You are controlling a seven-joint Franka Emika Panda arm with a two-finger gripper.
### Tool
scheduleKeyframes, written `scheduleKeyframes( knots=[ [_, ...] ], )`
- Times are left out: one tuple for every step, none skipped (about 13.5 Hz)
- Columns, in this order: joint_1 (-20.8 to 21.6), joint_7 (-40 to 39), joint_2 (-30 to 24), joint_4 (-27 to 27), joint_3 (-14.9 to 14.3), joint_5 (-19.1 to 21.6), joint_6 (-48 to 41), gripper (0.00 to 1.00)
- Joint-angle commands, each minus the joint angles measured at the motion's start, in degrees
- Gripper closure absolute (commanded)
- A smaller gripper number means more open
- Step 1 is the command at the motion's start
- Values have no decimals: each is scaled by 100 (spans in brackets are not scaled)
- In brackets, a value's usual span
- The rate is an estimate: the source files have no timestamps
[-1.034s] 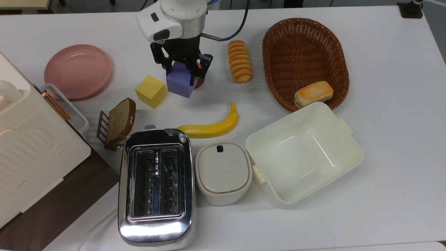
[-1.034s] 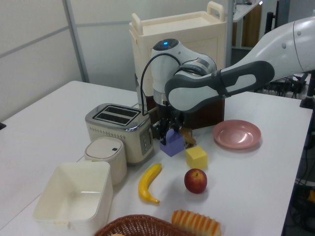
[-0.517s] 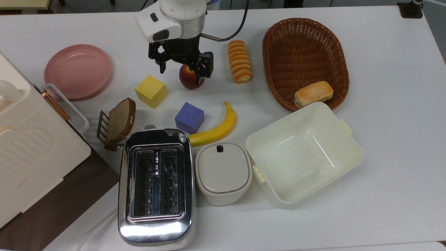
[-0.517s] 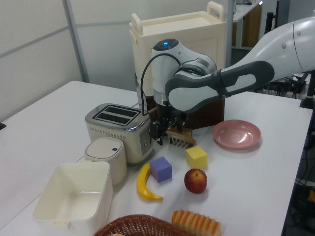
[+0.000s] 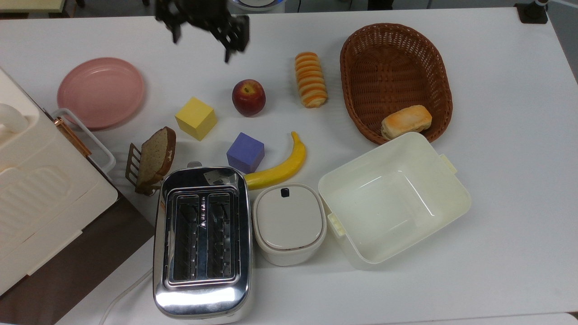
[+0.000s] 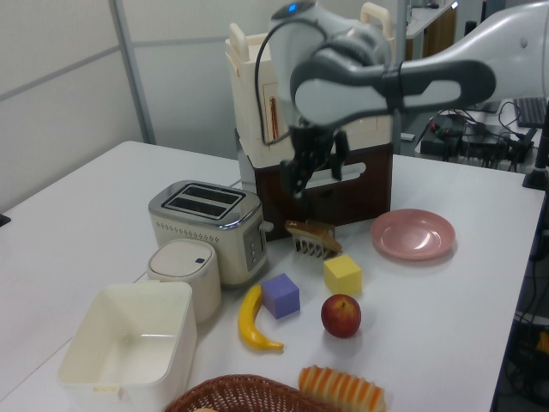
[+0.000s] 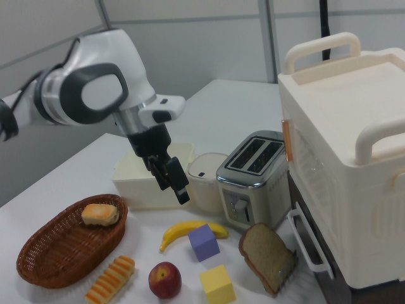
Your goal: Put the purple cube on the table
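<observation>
The table [image 5: 496,90] is seen from straight above in the top view. It is seen from the basket [image 6: 232,395] end in the left view and from the plate end in the right view, lower and closer. The toaster [image 5: 202,239] [image 6: 208,225] [image 7: 256,174] is shared.

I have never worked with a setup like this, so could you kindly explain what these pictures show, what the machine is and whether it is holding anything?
This is one robot arm seen by three cameras: one looks down from above, two look from different sides. Its hand hangs open and empty above the table. The purple cube sits on the table against the banana, near the toaster. Around them lie a yellow cube, an apple, a pink plate, a slice of bread in a small rack, a sliced loaf, a wicker basket holding a bun, a lidded pot and an empty white tub.
</observation>
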Motion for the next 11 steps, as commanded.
scheduleKeyframes(
  knots=[
    [1930,-688,-434,45,-2219,386,-299,0],
    [2212,-985,-539,53,-2624,544,-307,0],
    [2354,-1197,-593,62,-2854,615,-334,0],
    [2416,-1225,-593,54,-2944,685,-334,0],
    [2452,-1234,-593,62,-2979,712,-334,0],
    [2452,-1234,-585,62,-2980,713,-334,0],
    [2444,-1243,-576,62,-2980,739,-334,0],
    [2443,-1260,-576,62,-2971,765,-343,0],
    [2426,-1252,-584,54,-2971,765,-343,0],
    [2426,-1252,-584,62,-2971,783,-343,0],
    [2426,-1252,-584,54,-2962,783,-343,0]
  ],
)
